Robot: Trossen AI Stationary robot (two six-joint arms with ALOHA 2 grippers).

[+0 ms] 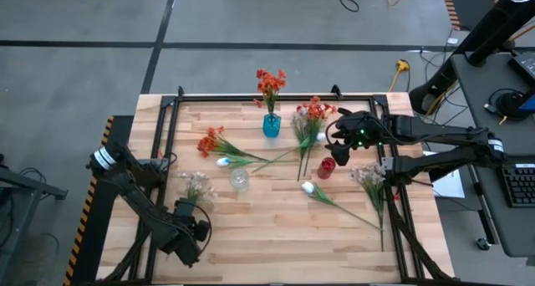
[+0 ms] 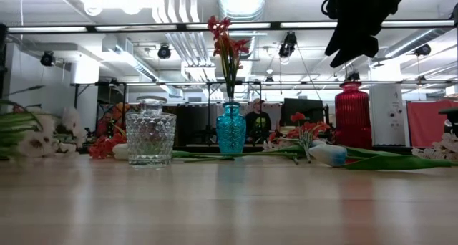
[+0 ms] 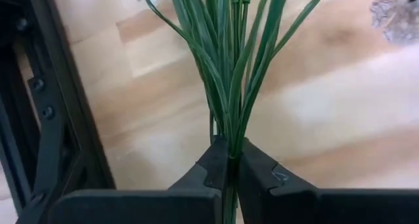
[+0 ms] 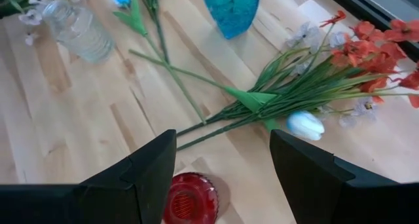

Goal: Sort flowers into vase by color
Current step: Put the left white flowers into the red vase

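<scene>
My left gripper [image 1: 187, 209] is at the table's near left, shut on the green stems of a pale pink-white bunch [image 1: 196, 186]. My right gripper [image 4: 222, 152] hangs open over the red vase [image 4: 190, 201], touching nothing. The blue vase [image 1: 272, 125] at the far middle holds an orange-red spray [image 1: 269, 84]. A clear glass vase [image 1: 239, 180] stands mid-table. Lying flat on the wood are two orange-red bunches [image 1: 212, 141] [image 1: 313, 110], white buds [image 1: 224, 161] [image 1: 308, 187] and another pale bunch [image 1: 369, 176]. My left gripper pinches the bundled stems [image 3: 229, 145] of the pale bunch between its two fingers, near the cut end and away from the blossoms. The fingers come from above, pointing steeply down. The stems fan out beyond the fingertips; whether the blossom end still lies on the table I cannot tell.
A black frame rail [image 3: 46, 119] runs close beside my left gripper along the table's left edge. Another rail [image 1: 384, 152] lines the right side under my right arm. Bare wood [image 1: 267, 236] lies along the near middle. A person [image 2: 257, 122] sits in the room beyond.
</scene>
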